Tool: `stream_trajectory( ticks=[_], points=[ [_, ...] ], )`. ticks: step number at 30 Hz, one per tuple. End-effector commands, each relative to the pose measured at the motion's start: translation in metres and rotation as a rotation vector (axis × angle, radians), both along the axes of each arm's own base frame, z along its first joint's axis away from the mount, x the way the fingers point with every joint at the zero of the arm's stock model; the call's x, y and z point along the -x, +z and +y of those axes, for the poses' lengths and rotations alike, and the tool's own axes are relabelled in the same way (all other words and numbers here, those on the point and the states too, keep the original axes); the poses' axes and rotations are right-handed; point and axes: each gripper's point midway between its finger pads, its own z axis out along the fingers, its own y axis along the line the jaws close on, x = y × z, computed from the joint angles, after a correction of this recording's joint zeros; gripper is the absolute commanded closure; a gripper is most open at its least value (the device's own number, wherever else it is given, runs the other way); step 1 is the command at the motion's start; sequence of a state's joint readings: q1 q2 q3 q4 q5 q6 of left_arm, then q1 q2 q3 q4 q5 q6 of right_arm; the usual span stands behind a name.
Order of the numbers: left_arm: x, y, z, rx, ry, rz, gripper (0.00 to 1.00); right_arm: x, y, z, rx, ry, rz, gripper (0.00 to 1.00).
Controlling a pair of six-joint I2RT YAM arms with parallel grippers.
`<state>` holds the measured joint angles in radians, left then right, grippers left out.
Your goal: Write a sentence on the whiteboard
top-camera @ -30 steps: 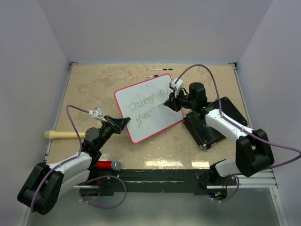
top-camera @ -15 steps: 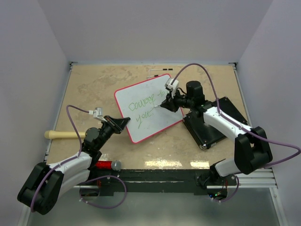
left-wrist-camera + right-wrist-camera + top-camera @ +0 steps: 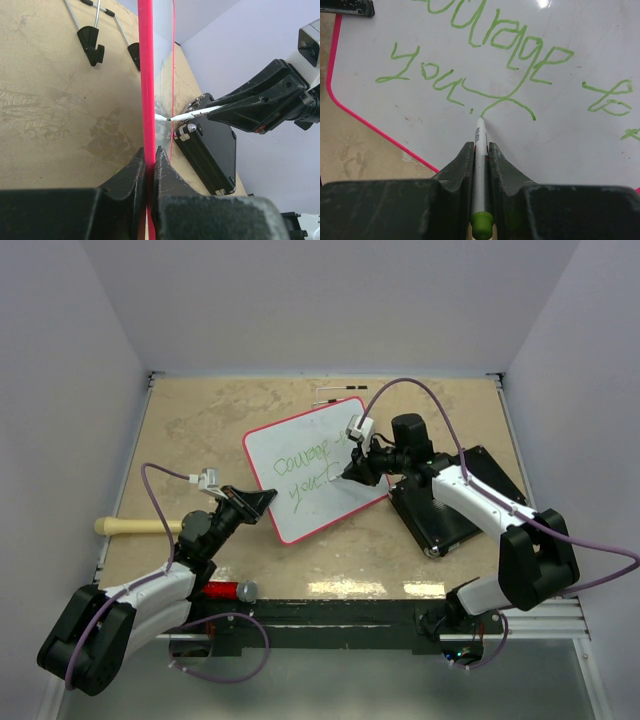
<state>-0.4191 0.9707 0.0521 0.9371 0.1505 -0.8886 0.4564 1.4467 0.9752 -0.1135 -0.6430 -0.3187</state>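
Firmly, right gripper pins marker (tip on whiteboard).

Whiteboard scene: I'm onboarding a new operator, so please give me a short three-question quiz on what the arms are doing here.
1. True or false: the left gripper is clamped on the red rim of the whiteboard.
2. What colour is the writing on the board? A) red B) green C) black
3. In a word or two, what does the right gripper hold, and where is its tip?

Key:
1. True.
2. B.
3. A marker, with its tip touching the board at the end of a green stroke.
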Motion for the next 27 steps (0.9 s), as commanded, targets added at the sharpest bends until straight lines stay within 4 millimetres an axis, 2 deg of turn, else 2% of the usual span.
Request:
stream_trajectory(
  ticks=[1, 4, 8, 17, 27],
  points=[
    [0.019, -0.017, -0.008, -0.081, -0.098, -0.035, 1.0, -0.007, -0.005, -0.007, 0.069, -0.028, -0.012, 1.0],
    [0.019, -0.017, -0.008, -0.082, -0.098, -0.034, 1.0, -0.008, -0.007, -0.01, 0.09, -0.042, -0.015, 1.0],
    [0.019, -0.017, -0.008, -0.081, -0.1, -0.036, 1.0, -0.019, -0.003, -0.018, 0.11, -0.117, -0.043, 1.0],
    [0.019, -0.017, -0.009, -0.083, -0.103, -0.035, 1.0, -0.031, 0.015, -0.017, 0.081, -0.156, -0.09, 1.0],
    [0.018, -0.017, -0.009, -0.085, -0.103, -0.035, 1.0, -0.016, 0.02, 0.0, 0.011, -0.047, -0.058, 1.0]
  ],
)
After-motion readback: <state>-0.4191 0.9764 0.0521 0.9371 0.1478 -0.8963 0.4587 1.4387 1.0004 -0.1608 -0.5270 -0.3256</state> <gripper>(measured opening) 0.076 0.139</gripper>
